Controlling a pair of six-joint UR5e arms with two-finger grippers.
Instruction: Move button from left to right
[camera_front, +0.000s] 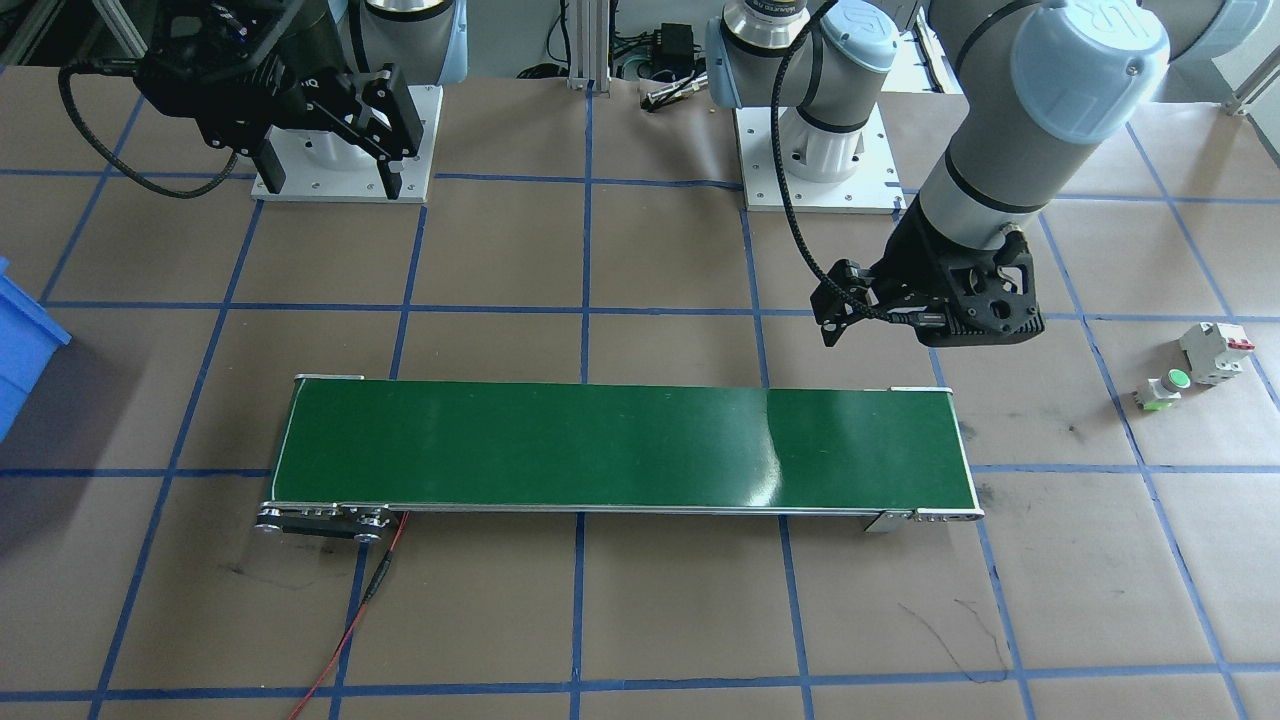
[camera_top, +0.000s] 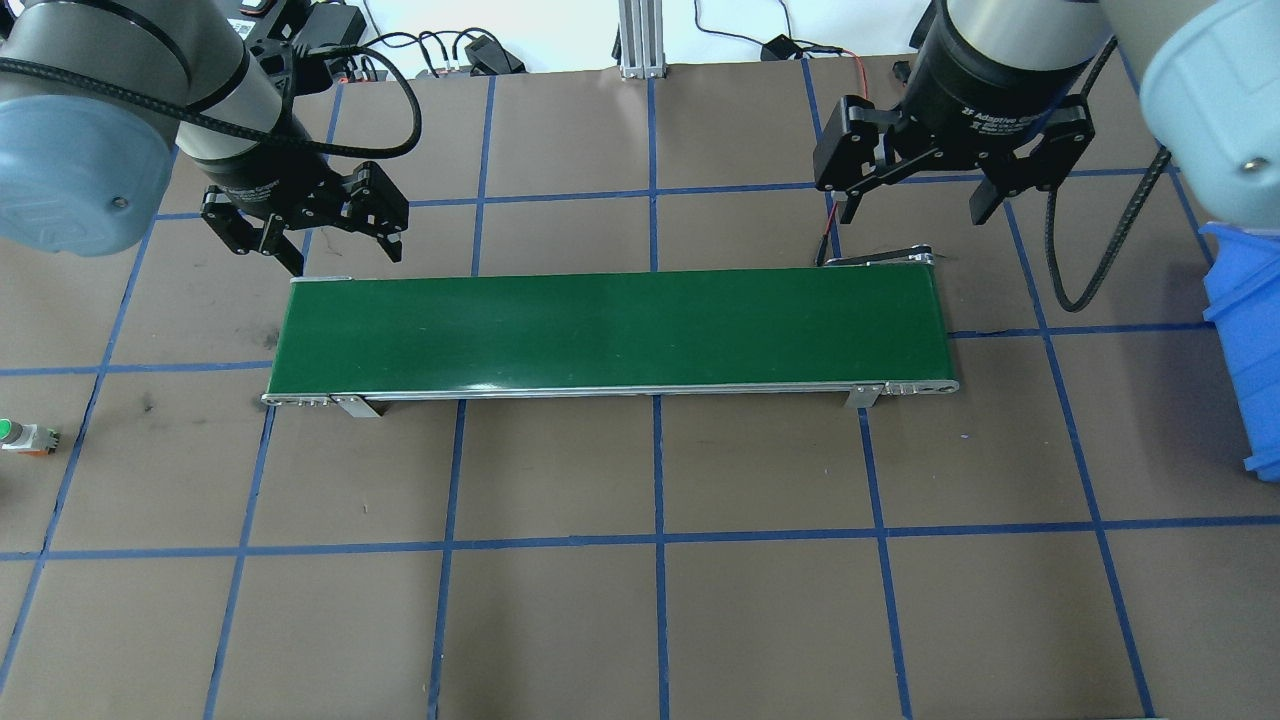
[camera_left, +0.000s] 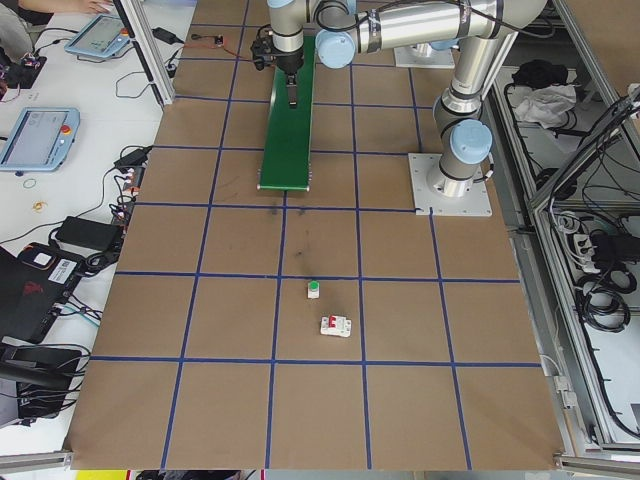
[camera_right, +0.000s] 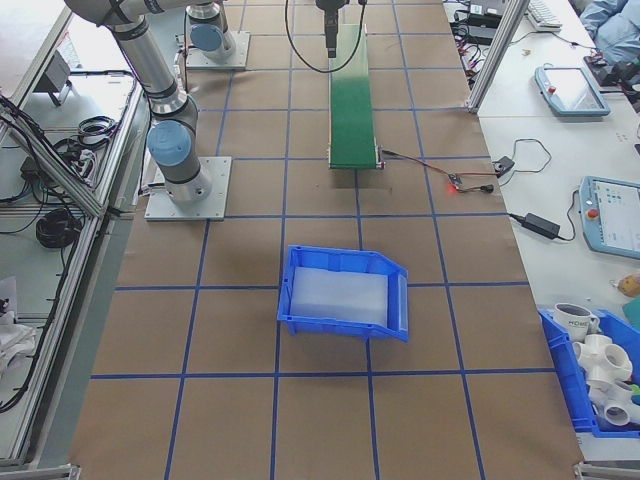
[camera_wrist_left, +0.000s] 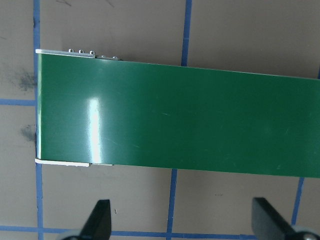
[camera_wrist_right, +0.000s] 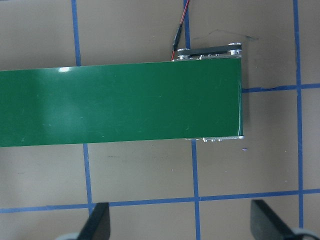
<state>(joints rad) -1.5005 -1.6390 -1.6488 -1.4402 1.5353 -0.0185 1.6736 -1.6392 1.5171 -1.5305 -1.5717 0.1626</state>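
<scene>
While my left claw (camera_top: 318, 243) hangs over the left end of the green belt (camera_top: 610, 325), its two fingers are wide apart and hold nothing. My right claw (camera_top: 912, 198) hangs over the other end of the belt, and its fingers are wide apart and empty too.

The button (camera_front: 1162, 389) sits on the brown table (camera_top: 640, 620), far out on my left side, well away from the belt. It has a round green top. Just beside it stands a white switch with a red tab (camera_front: 1215, 352). The two look close, but I do not think they touch.

I think I have not started the real job yet. My left claw must go out to the button first.

What could go wrong? I could grab the white switch by mistake, because it is so near the button. My open fingers could bump it and knock it over when I come down. The button is small, so it could slip or tip if I pinch it off to one side. If I set it too close to the belt's edge, it could fall off. A blue bin (camera_top: 1245, 350) waits far on my right.
</scene>
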